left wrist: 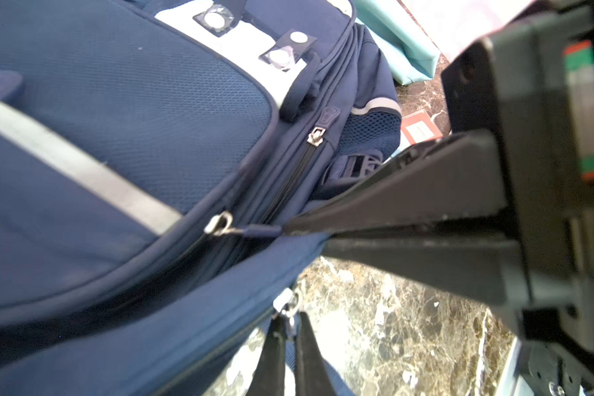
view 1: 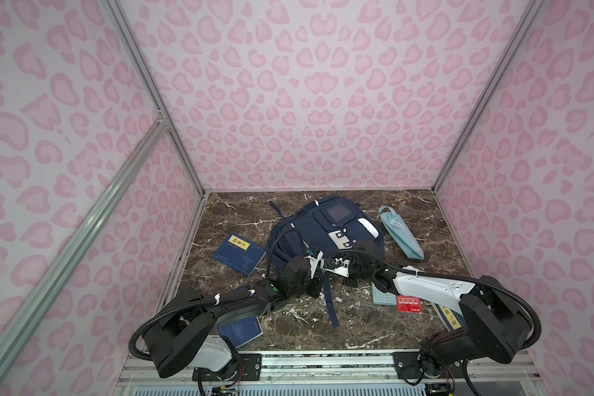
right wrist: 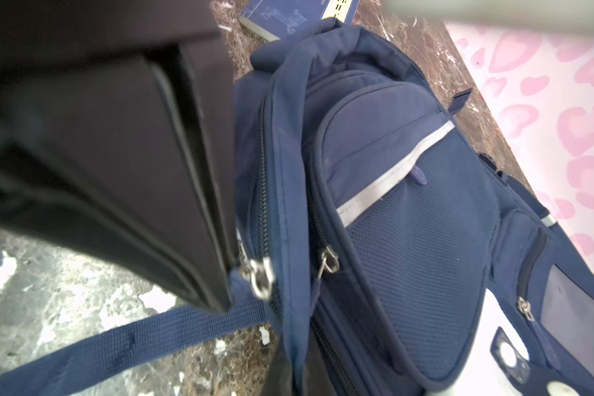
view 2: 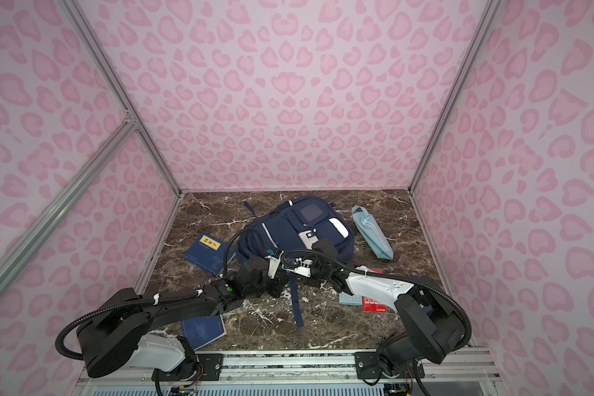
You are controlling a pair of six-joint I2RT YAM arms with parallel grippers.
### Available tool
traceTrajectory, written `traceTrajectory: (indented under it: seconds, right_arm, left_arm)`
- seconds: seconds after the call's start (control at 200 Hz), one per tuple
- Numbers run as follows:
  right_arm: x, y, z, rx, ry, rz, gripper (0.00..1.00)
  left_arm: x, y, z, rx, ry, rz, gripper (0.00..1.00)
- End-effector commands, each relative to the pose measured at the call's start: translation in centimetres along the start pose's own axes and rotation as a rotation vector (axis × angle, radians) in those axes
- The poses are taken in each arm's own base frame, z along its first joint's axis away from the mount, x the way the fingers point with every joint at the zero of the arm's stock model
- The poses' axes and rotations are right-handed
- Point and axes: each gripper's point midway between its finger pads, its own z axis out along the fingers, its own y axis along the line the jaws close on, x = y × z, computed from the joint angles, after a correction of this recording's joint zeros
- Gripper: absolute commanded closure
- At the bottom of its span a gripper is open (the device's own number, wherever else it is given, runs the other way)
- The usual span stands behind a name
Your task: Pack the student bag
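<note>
The blue book (view 1: 239,253) left of the bag carries a yellow label with dark characters, too small to read. The same goes for the print on the red card (view 1: 408,304) with its row of white boxes. The student bag (view 1: 323,233) lies front-up mid-table on the marble table (view 1: 374,329), both arms meeting at its near edge. The right gripper (left wrist: 283,230) is pressed together on a navy zipper cord (left wrist: 254,230); the left gripper (right wrist: 227,301) — also closed — pinches a metal zipper pull (left wrist: 287,307).
</note>
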Motion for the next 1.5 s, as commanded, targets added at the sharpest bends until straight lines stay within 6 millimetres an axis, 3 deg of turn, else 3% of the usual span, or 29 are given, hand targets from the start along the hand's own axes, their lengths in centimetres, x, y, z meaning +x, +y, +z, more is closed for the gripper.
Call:
traceTrajectory:
  seconds: [0.0,0.22,0.28,0.395,0.555,0.67,0.765,0.825,1.01,1.24,1.335,1.43,1.495]
  right_arm:
    - [1.3,-0.3,0.0,0.024,0.057,-0.014,1.00]
    - [2.0,-1.1,-0.5,0.041,0.075,-0.007,1.00]
    - [2.3,-1.7,-0.9,0.059,0.073,0.002,1.00]
    - [2.7,-4.3,-1.5,0.126,0.059,0.072,1.00]
    - [3.1,-6.5,-1.2,0.187,0.082,0.096,0.97]
    - [2.3,-7.9,-2.2,0.235,0.010,0.175,0.77]
    - [-0.3,-7.1,-3.8,0.213,-0.137,0.190,0.42]
    - [-1.8,-5.7,-4.3,0.177,-0.164,0.165,0.40]
    - [-3.7,-0.1,-3.4,0.051,-0.177,0.038,0.45]
    - [-5.7,1.4,-0.6,-0.006,-0.192,0.026,0.47]
    - [-5.9,1.8,0.1,-0.029,-0.174,0.014,0.64]
    - [-4.9,1.9,0.4,-0.032,-0.125,0.012,0.90]
    - [-4.0,2.1,0.2,-0.033,-0.095,-0.002,0.99]
  left_arm:
    - [-1.0,1.6,-0.8,-0.080,-0.038,-0.003,0.97]
    - [0.5,8.8,-3.8,-0.268,-0.019,-0.109,0.97]
    - [0.6,9.6,-4.9,-0.286,-0.037,-0.117,0.97]
    - [0.7,9.0,-6.3,-0.268,-0.044,-0.108,0.97]
    - [0.0,5.4,-7.4,-0.114,-0.081,-0.124,0.97]
    - [-0.5,3.2,-7.7,-0.058,-0.084,-0.114,0.97]
    - [-1.1,1.3,-7.4,0.008,-0.093,-0.096,0.97]
    - [-1.5,0.5,-7.2,0.031,-0.095,-0.095,0.97]
    - [-2.7,-0.9,-6.5,0.071,-0.103,-0.093,0.97]
    - [-2.9,-2.4,-5.6,0.125,-0.084,-0.090,0.97]
    - [-2.7,-2.2,-5.5,0.111,-0.077,-0.091,0.97]
    - [-2.6,-1.8,-5.7,0.091,-0.079,-0.090,0.97]
    - [-2.3,-1.1,-5.8,0.060,-0.079,-0.094,0.97]
